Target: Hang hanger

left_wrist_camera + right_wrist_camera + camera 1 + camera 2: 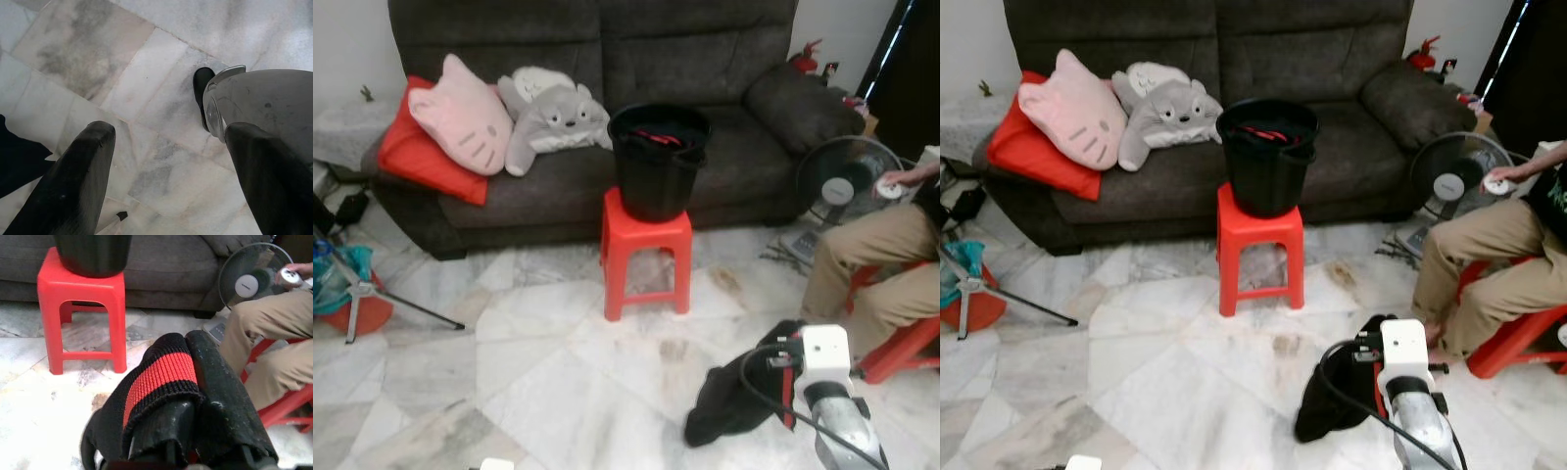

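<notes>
Right gripper (188, 377) is clamping a black garment (161, 382) with a red knit band, fingers pressed together on the fabric, and the rest of the cloth is hanging down in a dark bundle in front of the right arm (832, 401), low over the marble floor (538, 362). Left gripper (166, 166) is hanging idle, fingers spread wide with only floor tile showing between them and the robot's foot (203, 90) just beside. Ahead of the right gripper a red stool (646, 250) is standing on the floor, carrying a black bucket (656, 162) with something red lying inside; can't tell if that's the hanger. Behind the stool a dark sofa (724, 69) is holding a pink cat pillow (460, 117), a grey plush (553, 117) and a red cushion (416, 157). On the right a person (1498, 255) in tan trousers is sitting on a red chair (1518, 338), one hand (1503, 181) holding a small white object next to a floor fan (847, 171).
</notes>
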`<state>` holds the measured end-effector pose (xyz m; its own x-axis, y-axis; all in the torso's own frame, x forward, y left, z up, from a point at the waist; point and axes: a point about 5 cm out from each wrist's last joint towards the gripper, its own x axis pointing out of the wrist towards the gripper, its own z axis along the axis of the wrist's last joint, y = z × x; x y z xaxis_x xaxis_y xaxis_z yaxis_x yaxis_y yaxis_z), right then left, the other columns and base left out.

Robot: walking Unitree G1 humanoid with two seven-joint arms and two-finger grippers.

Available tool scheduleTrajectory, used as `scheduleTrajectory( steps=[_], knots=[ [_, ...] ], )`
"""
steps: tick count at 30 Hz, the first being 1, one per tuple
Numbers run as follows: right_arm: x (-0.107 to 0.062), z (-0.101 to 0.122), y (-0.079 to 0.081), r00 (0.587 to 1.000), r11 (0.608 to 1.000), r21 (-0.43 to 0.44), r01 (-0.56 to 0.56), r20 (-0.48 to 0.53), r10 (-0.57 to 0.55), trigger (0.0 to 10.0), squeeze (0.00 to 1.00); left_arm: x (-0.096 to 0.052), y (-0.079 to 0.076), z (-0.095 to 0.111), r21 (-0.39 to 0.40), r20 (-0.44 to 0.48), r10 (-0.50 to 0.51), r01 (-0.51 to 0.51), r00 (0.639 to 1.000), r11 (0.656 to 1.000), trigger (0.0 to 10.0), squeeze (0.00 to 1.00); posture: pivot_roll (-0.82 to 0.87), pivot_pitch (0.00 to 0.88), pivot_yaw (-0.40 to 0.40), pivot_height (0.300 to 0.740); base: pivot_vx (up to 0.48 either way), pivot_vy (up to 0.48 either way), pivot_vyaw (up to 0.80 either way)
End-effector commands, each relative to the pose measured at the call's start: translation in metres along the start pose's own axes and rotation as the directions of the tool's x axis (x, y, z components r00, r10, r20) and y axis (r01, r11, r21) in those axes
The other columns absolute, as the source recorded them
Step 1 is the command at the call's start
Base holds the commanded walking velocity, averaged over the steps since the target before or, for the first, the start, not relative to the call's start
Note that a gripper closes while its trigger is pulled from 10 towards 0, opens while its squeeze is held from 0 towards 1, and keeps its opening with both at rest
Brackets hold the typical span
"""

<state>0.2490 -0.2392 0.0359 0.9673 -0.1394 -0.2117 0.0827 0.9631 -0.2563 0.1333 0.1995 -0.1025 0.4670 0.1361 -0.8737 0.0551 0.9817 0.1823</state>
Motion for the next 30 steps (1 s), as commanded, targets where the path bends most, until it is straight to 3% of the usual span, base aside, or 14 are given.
scheduleTrajectory(
  steps=[1,7,12,17,22,25,26,30],
  knots=[
    [0.008,0.015,-0.005,0.999,1.0,0.002,-0.002,0.048,0.002,10.0,0.0,-0.001,-0.018,-0.002,-0.036,-0.01,-0.048,0.048,0.999,0.998,10.0,0.0,0.01,0.0,-0.098,0.74,0.0,0.0,0.0],
    [0.014,0.02,-0.012,0.998,1.0,0.01,0.016,0.054,-0.016,10.0,0.0,0.0,-0.022,0.002,-0.076,-0.001,-0.051,0.051,0.999,0.996,10.0,0.0,0.04,0.0,-0.118,0.74,0.0,0.0,0.0],
    [0.017,0.021,-0.016,0.995,0.996,0.059,0.068,0.07,-0.072,10.0,0.0,0.0,-0.018,0.003,-0.082,0.004,-0.042,0.043,0.999,0.996,10.0,0.0,0.02,0.0,-0.083,0.74,0.0,0.0,0.0],
    [0.012,0.021,-0.016,0.991,0.992,0.093,0.08,0.098,-0.09,10.0,0.0,-0.001,-0.01,0.01,-0.184,0.113,-0.024,0.045,0.993,0.982,10.0,0.0,0.0,0.0,-0.042,0.74,0.0,0.0,0.0],
    [0.01,0.013,-0.011,0.994,0.993,0.095,0.074,0.074,-0.081,10.0,0.0,-0.002,-0.008,0.013,-0.152,0.155,-0.047,0.07,0.987,0.986,10.0,0.0,0.04,0.0,-0.037,0.74,0.0,0.0,0.0],
    [0.012,0.012,-0.007,0.994,0.993,0.096,0.072,0.071,-0.079,10.0,0.0,-0.004,0.019,0.115,0.009,0.466,-0.038,0.038,0.884,0.999,10.0,0.0,0.03,0.0,-0.019,0.74,0.0,0.0,0.0],
    [0.012,0.013,-0.006,0.994,0.992,0.1,0.077,0.073,-0.084,10.0,0.0,-0.005,0.018,0.124,0.055,0.483,-0.067,0.046,0.873,0.997,10.0,0.0,0.03,0.0,-0.014,0.74,0.0,0.0,0.0],
    [0.011,0.012,-0.005,0.994,0.992,0.101,0.076,0.072,-0.083,10.0,0.0,-0.007,0.018,0.13,0.099,0.511,-0.088,0.043,0.855,0.994,10.0,0.0,0.04,0.0,-0.006,0.74,0.0,0.0,0.0]
  ],
)
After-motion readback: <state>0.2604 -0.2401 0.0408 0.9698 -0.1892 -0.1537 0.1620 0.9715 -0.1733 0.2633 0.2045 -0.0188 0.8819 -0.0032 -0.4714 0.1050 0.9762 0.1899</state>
